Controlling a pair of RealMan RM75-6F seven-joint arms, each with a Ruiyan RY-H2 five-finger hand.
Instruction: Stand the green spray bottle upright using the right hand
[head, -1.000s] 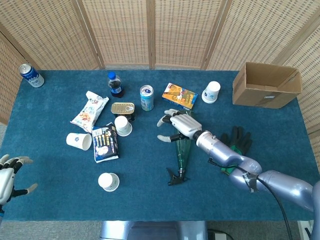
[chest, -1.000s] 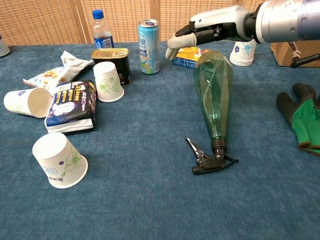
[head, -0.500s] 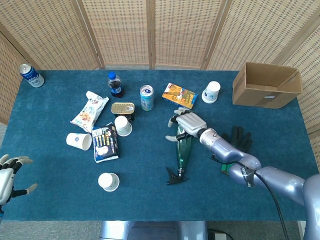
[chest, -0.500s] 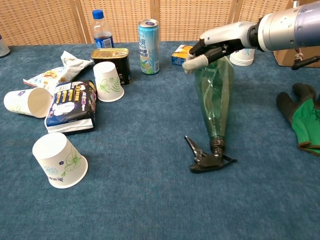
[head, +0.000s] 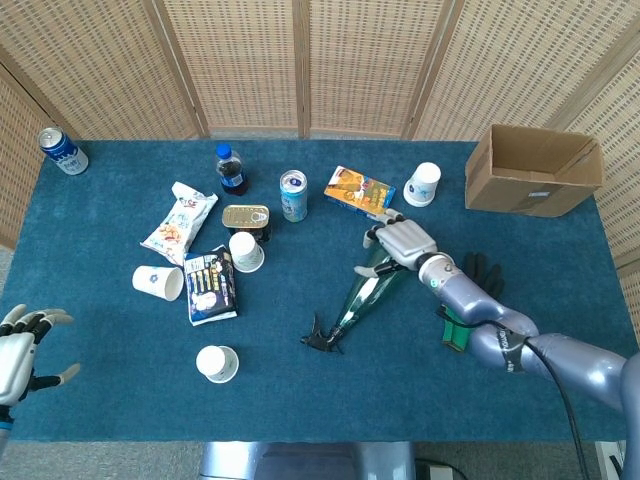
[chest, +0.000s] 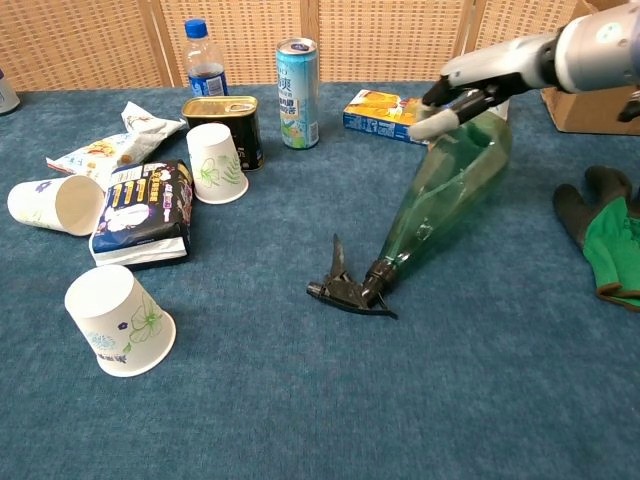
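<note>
The green spray bottle (head: 366, 289) (chest: 441, 203) lies on its side on the blue table, wide base to the upper right, black trigger head (head: 320, 338) (chest: 346, 291) to the lower left. My right hand (head: 405, 243) (chest: 473, 87) grips the bottle's wide base, fingers curled over the top and thumb against its side. The base looks slightly raised while the nozzle end rests on the cloth. My left hand (head: 16, 352) hovers at the table's near left corner, fingers spread, holding nothing.
A green-and-black glove (head: 468, 300) (chest: 606, 240) lies right of the bottle. An orange box (chest: 385, 111), a paper cup (head: 425, 184) and a cardboard box (head: 535, 168) stand behind. A tall can (chest: 298, 92), tin, snack bags and paper cups crowd the left.
My right hand moved right and back while holding the bottle's base. The bottle swung with it, so its trigger head now points to the lower left instead of straight toward me.
</note>
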